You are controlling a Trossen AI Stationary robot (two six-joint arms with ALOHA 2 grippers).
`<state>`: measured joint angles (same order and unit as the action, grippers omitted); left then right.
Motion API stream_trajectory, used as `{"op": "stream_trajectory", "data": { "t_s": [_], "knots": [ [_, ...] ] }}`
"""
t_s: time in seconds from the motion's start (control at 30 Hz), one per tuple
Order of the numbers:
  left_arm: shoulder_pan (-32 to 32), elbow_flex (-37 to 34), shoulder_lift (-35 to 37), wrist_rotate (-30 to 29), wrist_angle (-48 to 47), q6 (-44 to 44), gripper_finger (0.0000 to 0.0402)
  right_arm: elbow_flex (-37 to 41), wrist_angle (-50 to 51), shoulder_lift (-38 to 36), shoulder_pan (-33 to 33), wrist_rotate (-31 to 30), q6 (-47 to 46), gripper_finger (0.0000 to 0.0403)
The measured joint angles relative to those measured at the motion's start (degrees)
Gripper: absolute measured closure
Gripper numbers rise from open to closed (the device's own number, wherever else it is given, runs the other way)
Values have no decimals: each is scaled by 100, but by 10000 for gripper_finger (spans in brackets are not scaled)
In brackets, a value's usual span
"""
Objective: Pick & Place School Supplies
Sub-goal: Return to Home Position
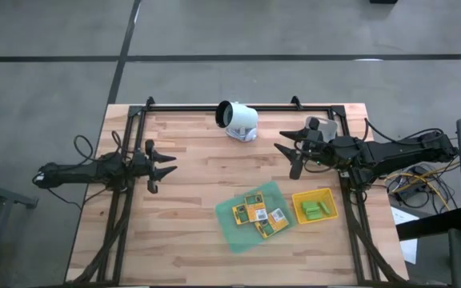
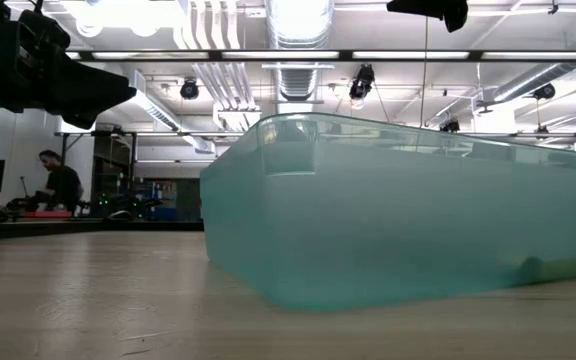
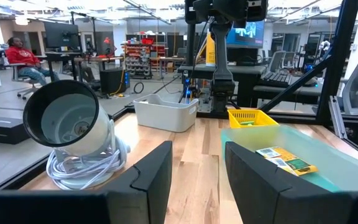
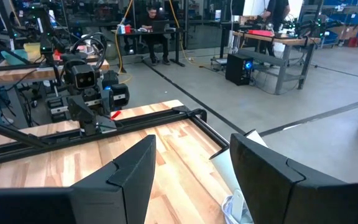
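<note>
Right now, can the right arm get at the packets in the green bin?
Probably yes. The right gripper hangs open near the green bin, with only bare table between. The bin is open-topped and the three packets lie uncovered inside; the yellow tray sits aside.

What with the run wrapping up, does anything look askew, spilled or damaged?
Only the green tray sits skewed on the table, its three packets lying at mixed angles. Nothing is spilled; the yellow tray holds its blocks.

Yellow-and-green printed packets (image 1: 256, 213), translucent green tray (image 1: 232, 234), light-green blocks (image 1: 314, 210), yellow tray (image 1: 314, 193)
</note>
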<state>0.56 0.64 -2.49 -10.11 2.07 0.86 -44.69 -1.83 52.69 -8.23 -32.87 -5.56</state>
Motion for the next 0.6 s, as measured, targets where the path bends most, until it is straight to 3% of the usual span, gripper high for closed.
{"op": "stream_trajectory", "data": {
  "t_s": [0.5, 0.6],
  "knots": [
    [0, 2, -2, -2, 2, 0, 248, 2, 129, -87, 0, -18, -729, 199],
    [0, 2, -2, -2, 2, 0, 248, 1, 279, -269, -2, -286, -779, 199]
  ]
}}
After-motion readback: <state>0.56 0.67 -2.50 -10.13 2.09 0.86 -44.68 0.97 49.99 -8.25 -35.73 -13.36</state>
